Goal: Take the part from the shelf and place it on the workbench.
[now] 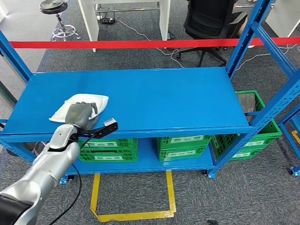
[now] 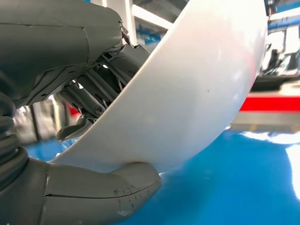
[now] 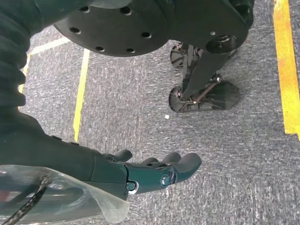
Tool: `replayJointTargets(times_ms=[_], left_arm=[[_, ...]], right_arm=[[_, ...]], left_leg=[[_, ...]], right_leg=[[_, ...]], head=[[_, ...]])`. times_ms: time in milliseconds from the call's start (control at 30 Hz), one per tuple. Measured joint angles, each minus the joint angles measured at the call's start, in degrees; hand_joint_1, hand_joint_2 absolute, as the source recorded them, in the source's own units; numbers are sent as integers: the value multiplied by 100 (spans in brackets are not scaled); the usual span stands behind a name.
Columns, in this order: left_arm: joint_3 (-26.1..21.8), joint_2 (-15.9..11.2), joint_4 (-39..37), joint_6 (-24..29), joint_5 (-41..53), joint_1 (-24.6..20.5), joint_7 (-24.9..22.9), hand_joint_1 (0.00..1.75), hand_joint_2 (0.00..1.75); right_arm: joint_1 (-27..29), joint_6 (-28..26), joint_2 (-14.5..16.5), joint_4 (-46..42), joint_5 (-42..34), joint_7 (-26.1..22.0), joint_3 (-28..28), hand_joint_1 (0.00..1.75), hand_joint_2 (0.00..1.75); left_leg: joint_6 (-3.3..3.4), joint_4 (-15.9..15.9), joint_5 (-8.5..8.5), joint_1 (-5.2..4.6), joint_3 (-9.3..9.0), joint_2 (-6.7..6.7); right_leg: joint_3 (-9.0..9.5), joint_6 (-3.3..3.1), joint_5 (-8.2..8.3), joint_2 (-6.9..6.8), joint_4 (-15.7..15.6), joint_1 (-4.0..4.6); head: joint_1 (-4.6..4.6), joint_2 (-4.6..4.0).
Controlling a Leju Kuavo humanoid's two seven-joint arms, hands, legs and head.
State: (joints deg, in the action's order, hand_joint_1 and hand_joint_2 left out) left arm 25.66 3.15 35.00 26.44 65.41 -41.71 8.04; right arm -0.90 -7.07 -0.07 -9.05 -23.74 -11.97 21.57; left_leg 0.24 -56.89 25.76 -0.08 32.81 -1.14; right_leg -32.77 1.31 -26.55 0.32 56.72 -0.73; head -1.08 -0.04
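Observation:
A white curved part lies on the left of the blue shelf's top board, close to its front edge. My left hand rests over the part's near side. In the left wrist view the part is a smooth white shell that my left hand grips, with the thumb under its edge and the darker fingers over it, just above the blue board. My right hand hangs over grey carpet, fingers stretched out and holding nothing.
Green crates stand on the lower shelf level, and another sits to the right. Blue uprights frame the shelf at both ends. A red tape runs behind it. An office chair and yellow floor lines are nearby.

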Motion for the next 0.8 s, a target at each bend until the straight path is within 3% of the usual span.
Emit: replayJointTargets(times_ms=[133,267,433,500,567,600,633,667,700,767,800], left_arm=[[3,-72,1244,-222,-1366,777,619,175,175],[77,-174,2676,-305,-2160,1710,934,175,175],[162,-299,3959,-145,-2396,2504,1131,175,175],[168,-324,4400,76,-2420,2799,1248,175,175],[173,-349,4779,276,-2440,3126,1329,175,175],[173,-365,4949,356,-2450,3301,1363,175,175],[174,-381,5102,427,-2460,3471,1397,175,175],[174,-394,5243,495,-2465,3624,1433,175,175],[174,-404,5375,565,-2474,3760,1474,175,175],[166,-422,5641,705,-2532,4002,1593,175,175],[160,-428,5763,760,-2574,4118,1671,175,175]], right_arm=[[19,-78,5,0,-135,-12,-2,0,175],[58,-153,20,0,-236,-31,-2,0,175],[92,-216,66,4,-303,-55,-7,0,175],[101,-254,75,10,-333,-67,-12,0,175],[112,-284,87,19,-358,-73,-16,0,175],[119,-296,98,23,-371,-75,-18,0,175],[127,-308,107,26,-382,-78,-20,0,175],[132,-320,115,27,-396,-81,-21,0,175],[135,-334,119,30,-409,-84,-23,0,175],[129,-329,137,33,-452,-72,-27,0,175],[129,-293,151,35,-483,-60,-33,0,175]], left_leg=[[3,0,9,0,0,3],[5,0,25,-1,-1,14],[139,68,-19,-9,-48,44],[184,212,-107,27,-109,77],[198,244,-133,41,-109,104],[196,235,-133,42,-95,116],[190,219,-132,48,-78,126],[174,196,-129,59,-57,131],[148,160,-121,78,-32,127],[58,52,-88,113,29,114],[7,-1,-75,114,53,105]], right_leg=[[-1,-2,-8,4,0,-1],[-3,-5,-17,13,0,-1],[24,87,-1,19,-59,-24],[-80,104,-241,15,198,-12],[-358,124,-674,8,907,-29],[-495,144,-834,5,1271,-44],[-556,169,-888,1,1478,-63],[-514,195,-832,-6,1468,-84],[-350,223,-679,-14,1218,-111],[123,272,-412,-11,453,-148],[276,259,-345,10,209,-151]], head=[[-1,0],[0,0],[1,0],[-11,0],[-21,0],[-25,0],[-23,0],[-24,0],[-25,0],[-35,0],[-39,0]])
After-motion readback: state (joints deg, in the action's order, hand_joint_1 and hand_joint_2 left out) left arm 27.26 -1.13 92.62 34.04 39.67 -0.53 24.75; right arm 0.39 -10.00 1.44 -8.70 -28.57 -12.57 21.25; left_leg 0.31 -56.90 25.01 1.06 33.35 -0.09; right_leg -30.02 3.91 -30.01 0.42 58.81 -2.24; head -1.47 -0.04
